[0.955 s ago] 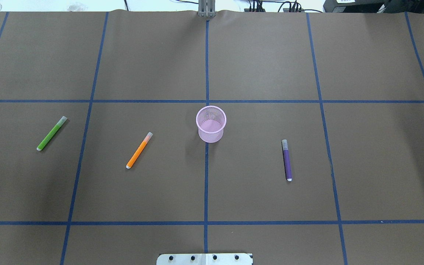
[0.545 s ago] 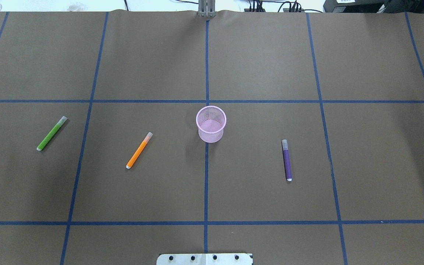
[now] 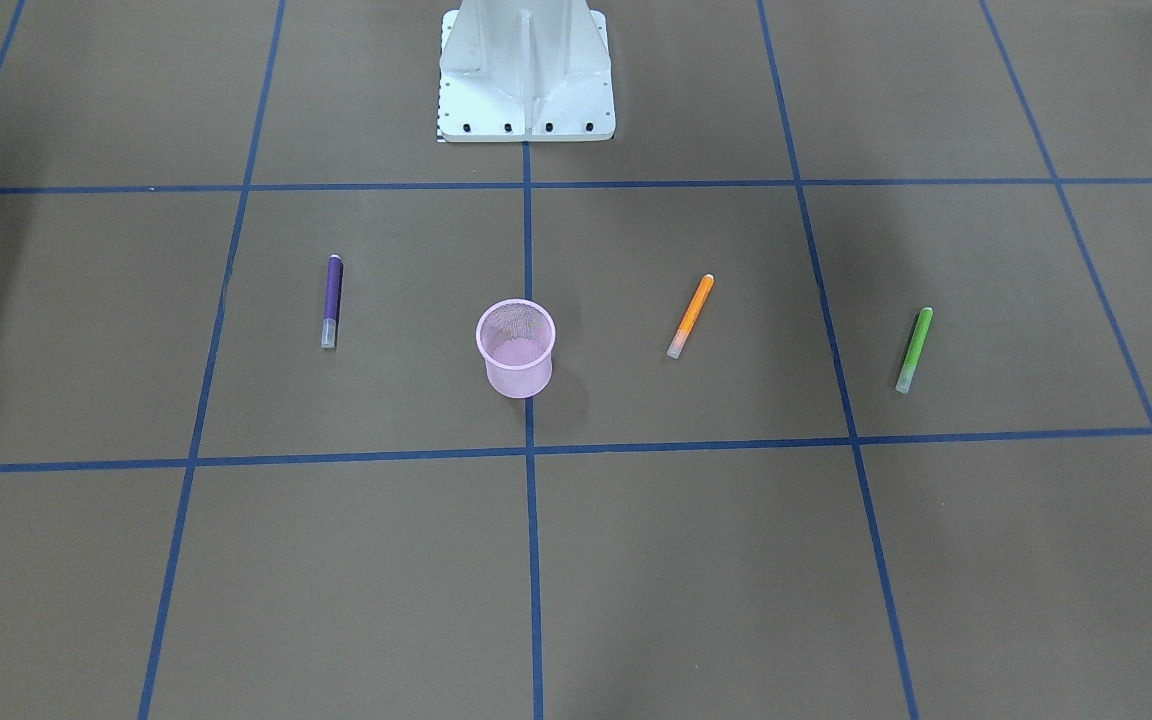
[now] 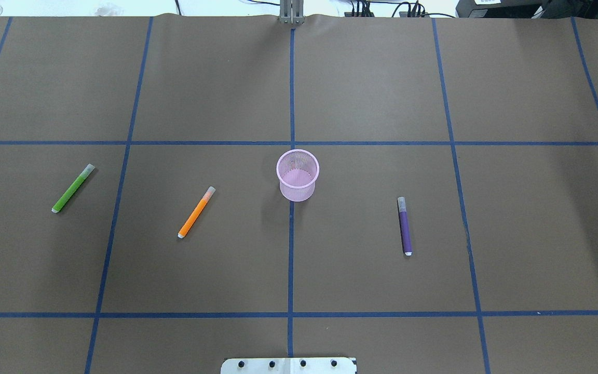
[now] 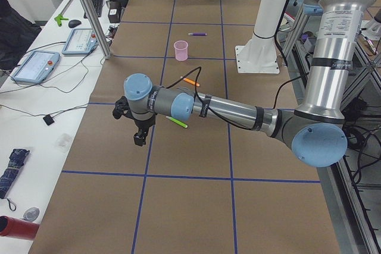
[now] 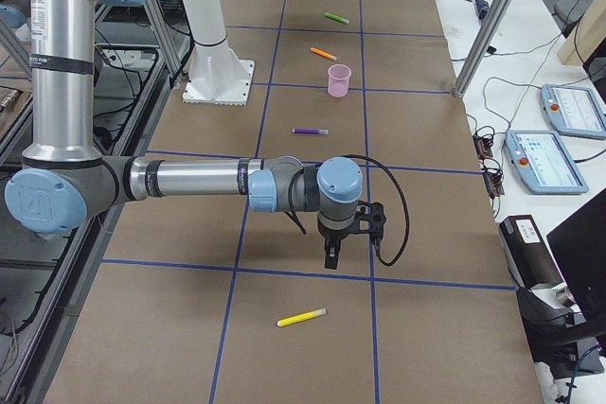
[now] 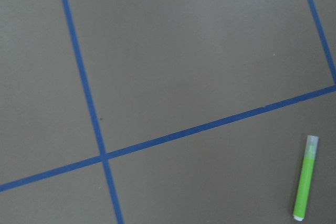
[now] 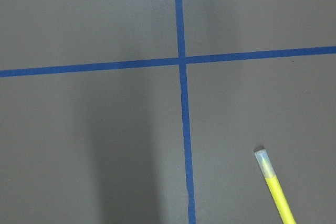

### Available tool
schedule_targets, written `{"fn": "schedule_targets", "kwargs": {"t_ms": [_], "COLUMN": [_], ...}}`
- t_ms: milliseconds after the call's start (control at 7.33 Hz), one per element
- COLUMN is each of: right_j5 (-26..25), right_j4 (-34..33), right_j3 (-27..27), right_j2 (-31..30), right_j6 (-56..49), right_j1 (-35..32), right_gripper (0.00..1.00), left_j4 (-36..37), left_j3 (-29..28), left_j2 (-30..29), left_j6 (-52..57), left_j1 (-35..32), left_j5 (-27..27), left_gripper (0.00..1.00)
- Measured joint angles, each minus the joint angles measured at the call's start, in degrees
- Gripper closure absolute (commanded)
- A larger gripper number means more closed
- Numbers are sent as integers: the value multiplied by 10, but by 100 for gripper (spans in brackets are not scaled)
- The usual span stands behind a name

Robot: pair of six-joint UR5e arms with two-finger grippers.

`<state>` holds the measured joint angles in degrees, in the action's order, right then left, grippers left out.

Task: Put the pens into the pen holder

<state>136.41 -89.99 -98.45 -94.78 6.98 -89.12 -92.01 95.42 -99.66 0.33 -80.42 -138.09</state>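
Note:
The pen holder (image 4: 298,174) is a pale pink mesh cup standing upright at the table's centre; it also shows in the front view (image 3: 516,350). A green pen (image 4: 72,188) and an orange pen (image 4: 196,212) lie to its left, and a purple pen (image 4: 404,226) to its right. A yellow pen (image 6: 301,317) lies far out on my right side, and shows in the right wrist view (image 8: 275,187). The green pen shows in the left wrist view (image 7: 305,184). My left gripper (image 5: 139,141) hovers beyond the green pen; my right gripper (image 6: 329,260) hovers near the yellow pen. I cannot tell whether either is open or shut.
The white robot base plate (image 4: 288,365) sits at the table's near edge. Blue tape lines grid the brown table cover. Teach pendants (image 6: 554,163) and cables lie on the side bench, and metal frame posts (image 5: 89,10) stand at the table's far edge.

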Motion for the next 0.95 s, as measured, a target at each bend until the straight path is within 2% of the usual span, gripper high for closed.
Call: {"fn": "schedule_targets", "kwargs": {"t_ms": [273, 545, 955], "right_j5": [1, 1, 2], "right_j4": [0, 0, 6], "right_j3": [0, 0, -1], "right_j2": [0, 0, 0], "right_j6": [-4, -5, -6], "right_j1": [0, 0, 0], "right_gripper": [1, 1, 1], "left_j4": [-52, -121, -139], "left_j3": [5, 4, -2], "left_j2": [-5, -2, -1], "left_j6": [-66, -131, -160], "left_j1": [64, 144, 216], "left_j5": [28, 87, 107], "left_gripper": [0, 0, 0]}}
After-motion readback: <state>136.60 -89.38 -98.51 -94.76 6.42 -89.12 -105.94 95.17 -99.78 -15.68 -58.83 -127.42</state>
